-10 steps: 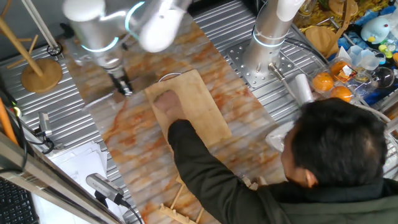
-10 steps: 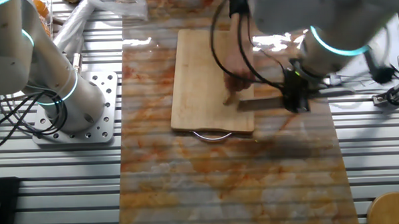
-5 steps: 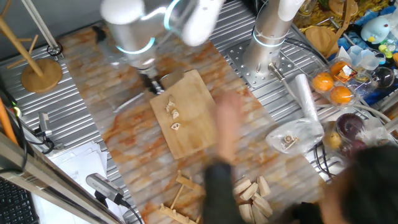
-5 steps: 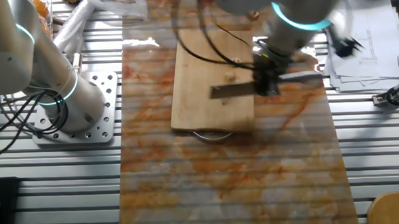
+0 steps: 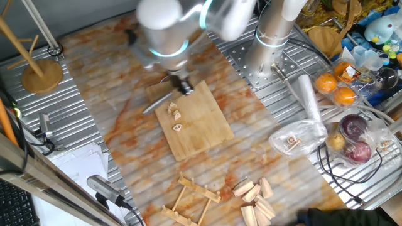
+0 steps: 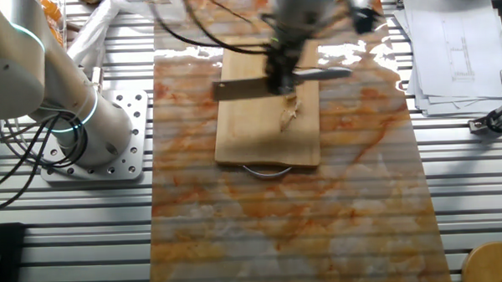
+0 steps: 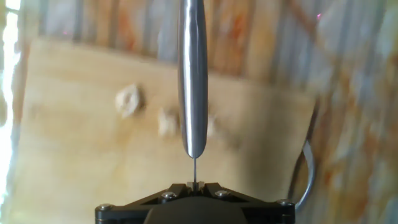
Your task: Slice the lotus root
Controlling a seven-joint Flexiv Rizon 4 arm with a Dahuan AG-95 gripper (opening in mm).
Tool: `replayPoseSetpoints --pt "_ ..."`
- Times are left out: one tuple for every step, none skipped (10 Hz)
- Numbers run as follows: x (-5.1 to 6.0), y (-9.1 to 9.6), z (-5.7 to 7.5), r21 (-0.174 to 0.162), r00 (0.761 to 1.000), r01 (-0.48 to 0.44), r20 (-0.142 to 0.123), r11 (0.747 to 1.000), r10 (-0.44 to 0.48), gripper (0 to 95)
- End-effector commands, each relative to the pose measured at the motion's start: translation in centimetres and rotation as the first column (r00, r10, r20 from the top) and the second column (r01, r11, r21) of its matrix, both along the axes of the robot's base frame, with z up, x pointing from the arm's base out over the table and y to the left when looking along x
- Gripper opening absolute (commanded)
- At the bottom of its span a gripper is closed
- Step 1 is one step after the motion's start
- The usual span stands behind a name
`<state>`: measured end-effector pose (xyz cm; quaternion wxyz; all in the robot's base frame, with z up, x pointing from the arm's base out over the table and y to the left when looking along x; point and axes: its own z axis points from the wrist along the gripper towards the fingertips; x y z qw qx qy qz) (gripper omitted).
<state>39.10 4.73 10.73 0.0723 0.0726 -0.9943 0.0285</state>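
Scanning left to right, you see the knife (image 5: 157,102) blade jutting off the board (image 5: 201,129), pinched in your gripper (image 5: 182,86) next to the handle. Right of the blade, small lotus root (image 5: 175,115) pieces lie mid-board, just beneath the knife.

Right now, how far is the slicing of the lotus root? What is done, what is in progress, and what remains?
Done: the lotus root lies on the wooden board in a few small pale pieces, so it looks at least partly cut. In hand: the gripper holds a knife with its blade off to the side of the pieces. Left: possibly more cuts; the pictures are too blurred to judge slice thickness.
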Motion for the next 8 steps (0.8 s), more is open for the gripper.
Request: replayPoseSetpoints --pt "-0.4 0.1 0.0 -0.002 1.0 0.012 -0.005 1.0 -0.012 0.0" --pt "-0.4 0.1 0.0 -0.005 1.0 0.022 -0.004 1.0 -0.022 0.0" --pt "-0.4 0.1 0.0 -0.005 0.999 0.044 0.001 0.999 -0.044 0.0" --pt "-0.4 0.1 -0.1 -0.01 0.997 0.072 0.005 0.997 -0.072 0.0" --pt "-0.4 0.0 -0.2 -0.012 0.996 0.084 0.009 0.996 -0.084 0.0" --pt "-0.4 -0.2 -0.2 -0.016 0.995 0.097 0.022 0.995 -0.096 0.0" --pt "-0.4 -0.7 -0.3 -0.017 0.994 0.103 0.041 0.995 -0.102 0.0" --pt "-0.3 -1.2 -0.4 -0.016 0.993 0.103 0.05 0.995 -0.102 0.0"
